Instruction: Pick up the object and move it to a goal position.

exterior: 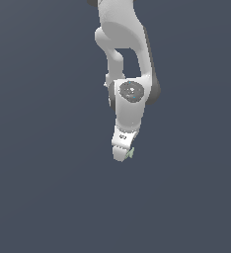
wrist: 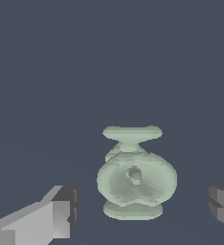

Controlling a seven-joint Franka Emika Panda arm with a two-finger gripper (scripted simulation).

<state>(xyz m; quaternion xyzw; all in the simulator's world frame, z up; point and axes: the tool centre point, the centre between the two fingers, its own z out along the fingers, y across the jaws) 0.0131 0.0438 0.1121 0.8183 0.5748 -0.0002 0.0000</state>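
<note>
Sage-green object between spread, untouching tool fingers

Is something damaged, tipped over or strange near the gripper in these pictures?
Nothing stands out. The small green object looks whole and lies between the two fingers of the open gripper, not touching either. In the exterior view the arm hides most of it; only a green edge shows.

Plain dark slate-grey ground throughout.
</note>
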